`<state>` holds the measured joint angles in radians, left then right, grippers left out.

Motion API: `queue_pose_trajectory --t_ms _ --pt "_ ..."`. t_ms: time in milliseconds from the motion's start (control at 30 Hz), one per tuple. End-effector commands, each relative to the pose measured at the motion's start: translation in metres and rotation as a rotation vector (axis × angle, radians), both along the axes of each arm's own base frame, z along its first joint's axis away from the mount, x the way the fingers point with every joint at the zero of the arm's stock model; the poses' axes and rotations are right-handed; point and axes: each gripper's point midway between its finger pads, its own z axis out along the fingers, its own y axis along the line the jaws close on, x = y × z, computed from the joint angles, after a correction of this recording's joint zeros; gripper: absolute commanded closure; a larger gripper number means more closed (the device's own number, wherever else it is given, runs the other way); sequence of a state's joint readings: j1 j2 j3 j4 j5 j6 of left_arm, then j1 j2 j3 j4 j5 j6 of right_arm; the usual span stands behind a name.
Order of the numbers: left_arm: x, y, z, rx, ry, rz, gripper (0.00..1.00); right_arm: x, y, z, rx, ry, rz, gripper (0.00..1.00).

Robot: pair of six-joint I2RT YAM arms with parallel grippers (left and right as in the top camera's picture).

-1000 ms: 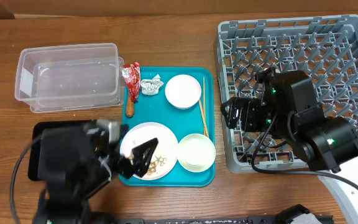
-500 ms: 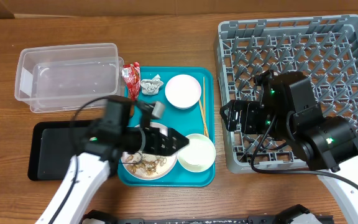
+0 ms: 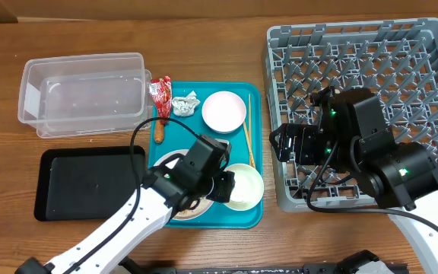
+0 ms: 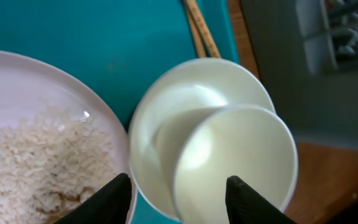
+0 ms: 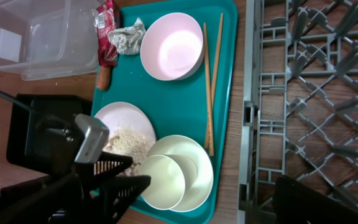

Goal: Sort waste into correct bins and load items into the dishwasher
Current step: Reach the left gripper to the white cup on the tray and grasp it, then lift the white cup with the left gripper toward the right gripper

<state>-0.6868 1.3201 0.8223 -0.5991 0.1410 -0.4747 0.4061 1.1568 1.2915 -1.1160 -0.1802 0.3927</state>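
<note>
My left gripper (image 4: 179, 180) hangs low over the teal tray (image 3: 254, 95), at the near-left rim of a white bowl (image 3: 248, 195). A white cup (image 4: 235, 162) lies tilted inside that bowl. The jaws stand apart, one fingertip (image 4: 122, 196) over the gap beside the rice plate (image 4: 30, 137), the other over the cup's mouth, with both rims between them; neither fingertip visibly touches a rim. My right gripper (image 3: 281, 141) is open and empty at the left edge of the grey dish rack (image 3: 371, 61).
On the tray also lie a second white bowl (image 3: 223, 111), chopsticks (image 3: 247, 131), a red wrapper (image 3: 160, 93), crumpled paper (image 3: 185, 104) and a sausage (image 3: 159, 131). A clear plastic bin (image 3: 82, 95) and a black tray (image 3: 82, 183) stand to the left.
My left arm has swung right from the black tray across the rice plate to the bowl holding the cup. The right arm has stayed put.
</note>
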Motion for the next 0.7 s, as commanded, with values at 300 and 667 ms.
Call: queue_pose_trajectory --t_ms 300,667 --pt "0.032 -0.014 0.015 0.013 -0.058 0.048 0.96 0.002 0.001 0.008 0.017 -0.014 -0.002 0.0" --pt "0.057 0.018 0.102 -0.03 -0.013 0.121 0.96 0.002 0.001 0.008 0.018 -0.017 -0.002 0.0"
